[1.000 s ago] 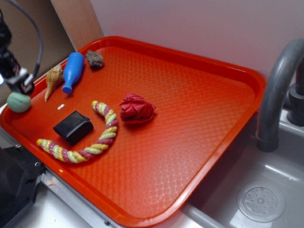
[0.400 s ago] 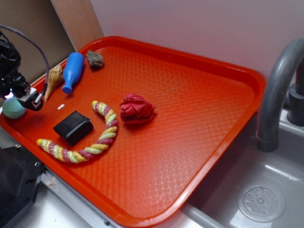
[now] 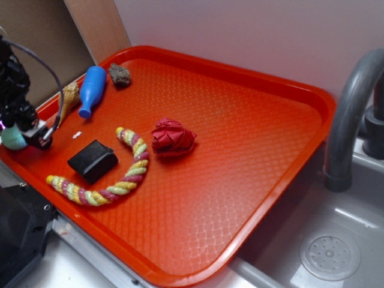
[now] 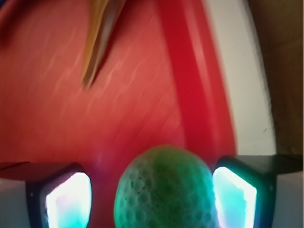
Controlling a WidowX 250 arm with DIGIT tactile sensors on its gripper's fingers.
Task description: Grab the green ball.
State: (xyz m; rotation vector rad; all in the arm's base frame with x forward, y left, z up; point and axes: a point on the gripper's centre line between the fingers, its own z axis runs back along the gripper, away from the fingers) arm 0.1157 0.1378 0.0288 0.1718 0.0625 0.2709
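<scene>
Since a second ago, we see the arm has come down at the tray's left edge, so that the gripper (image 3: 24,133) now sits low over the green ball (image 3: 11,139), hiding part of what was then in plain sight.

The green ball lies at the far left rim of the red tray (image 3: 252,150), a good part of it showing past the black wrist in the exterior view. In the wrist view the green ball (image 4: 164,190) fills the lower centre, its dimpled skin sharp, and the gripper (image 4: 152,194) stands spread with one pad (image 4: 69,199) on each side of it. We see a narrow gap between the left pad and the ball, so nothing is pinched.

The arm reaches in from the left, its black body upright above the ball and a grey cable arching over it.

Just beyond lies a tan seashell (image 3: 69,96), beside a blue bottle (image 3: 91,90) and a grey stone (image 3: 119,74). A black block (image 3: 92,159) sits near the gripper, half ringed by a striped rope (image 3: 114,174), with a red faceted ball (image 3: 172,137) further right. A grey faucet (image 3: 351,114) rises over the sink (image 3: 330,240).
</scene>
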